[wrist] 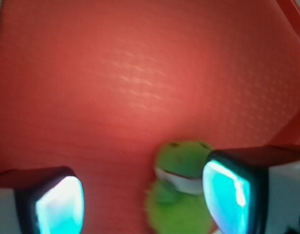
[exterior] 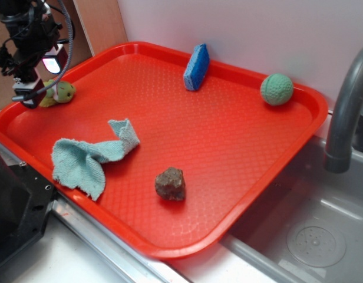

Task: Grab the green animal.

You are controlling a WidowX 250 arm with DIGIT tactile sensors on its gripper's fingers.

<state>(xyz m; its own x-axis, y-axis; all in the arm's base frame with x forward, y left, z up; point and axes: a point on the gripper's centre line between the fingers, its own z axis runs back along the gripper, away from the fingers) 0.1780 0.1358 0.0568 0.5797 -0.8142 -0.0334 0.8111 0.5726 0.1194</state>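
The green animal (exterior: 62, 92) lies on the red tray (exterior: 228, 153) near its far left corner, close to the raised rim; in the wrist view the toy (wrist: 181, 187) sits low in the frame, head toward the tray's open floor, a white band across its face, its body toward the camera. The claw (exterior: 33, 94) is right at the toy, partly covering it from the outside camera; in the wrist view the gripper (wrist: 145, 200) stands open, its two fingers well apart, the toy between them but off centre, pressed close against or just beside the right-hand finger (wrist: 233, 192) in that view, with a wide stretch of bare tray between it and the other finger (wrist: 55, 202); neither pad can be seen squeezing it.

Farther out on the tray, a light blue rag (exterior: 90, 156) lies crumpled toward the near left; a brown lump (exterior: 170, 184) sits near the front edge; a blue sponge (exterior: 196, 66) stands on edge by the back rim; a teal dimpled ball (exterior: 276, 89) rests in the far right corner. Beyond the tray, a grey faucet (exterior: 346, 106) arches over a steel sink (exterior: 311, 236).
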